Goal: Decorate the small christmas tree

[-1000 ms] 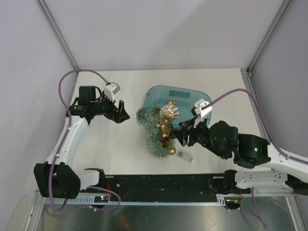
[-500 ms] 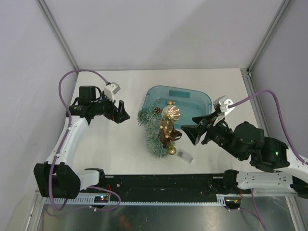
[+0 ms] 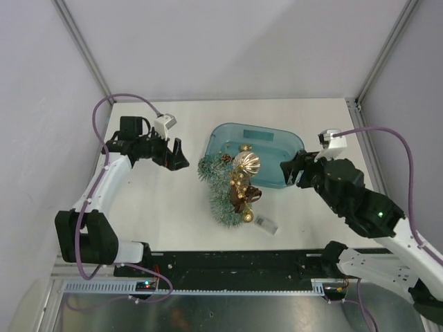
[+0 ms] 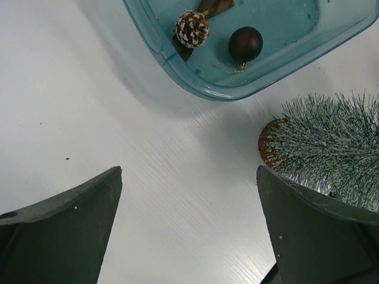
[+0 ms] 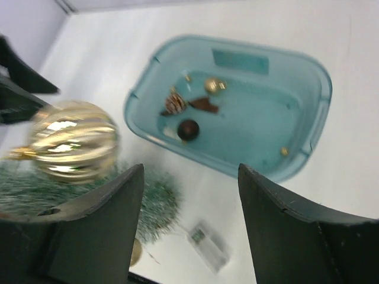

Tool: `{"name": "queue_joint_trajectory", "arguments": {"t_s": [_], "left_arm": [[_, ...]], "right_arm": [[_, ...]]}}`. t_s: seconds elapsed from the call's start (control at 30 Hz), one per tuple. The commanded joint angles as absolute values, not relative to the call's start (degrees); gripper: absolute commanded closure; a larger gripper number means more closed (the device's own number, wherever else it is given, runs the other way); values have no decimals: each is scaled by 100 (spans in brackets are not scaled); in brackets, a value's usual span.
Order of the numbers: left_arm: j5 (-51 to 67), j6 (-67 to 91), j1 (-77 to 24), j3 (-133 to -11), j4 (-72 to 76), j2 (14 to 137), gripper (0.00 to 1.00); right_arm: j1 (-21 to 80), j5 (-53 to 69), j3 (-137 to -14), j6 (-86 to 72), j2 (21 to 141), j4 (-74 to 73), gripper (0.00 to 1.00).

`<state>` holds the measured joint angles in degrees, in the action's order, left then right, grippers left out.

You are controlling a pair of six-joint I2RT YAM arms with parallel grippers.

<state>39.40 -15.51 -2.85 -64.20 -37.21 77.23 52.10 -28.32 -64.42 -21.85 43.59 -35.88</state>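
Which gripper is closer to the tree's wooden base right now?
Left. The left gripper is open in the air, well short of the tree's wooden base, on its left in the top view. The right gripper is by the right edge of the tub, beyond the tree.

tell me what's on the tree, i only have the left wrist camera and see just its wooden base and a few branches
observer: From above, the tree stands upright beside the tub, with a big gold ball against it and smaller gold ornaments on its branches.
operator: ok and the other arm
observer: The right claw is open and empty, above the tub's near right edge.
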Motion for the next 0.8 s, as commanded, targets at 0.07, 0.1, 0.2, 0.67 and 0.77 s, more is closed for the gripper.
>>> {"name": "queue_joint_trajectory", "arguments": {"t_s": [0.07,0.1,0.2,0.67,0.77], "left_arm": [[4185,-1601,-253,-6869,-3537,8026,0],[4211,-1587,-254,-6924,-3518,8109,1],[4273,-1512,-251,-7177,-3474,8438,1],[4290,-1423,-266,-7282,-3418,8907,0],[4332,-1423,-264,-7180,-3414,8885,1]], "right_arm": [[3989,-1527,-5209,-2975,4096,-3719,30],[3788,-1401,-4999,-2982,4083,-3635,29],[3201,-988,-4613,-2852,4179,-3099,29],[2153,372,-4125,-2948,5636,-1705,31],[2199,461,-3787,-3095,5178,-1816,31]]}}
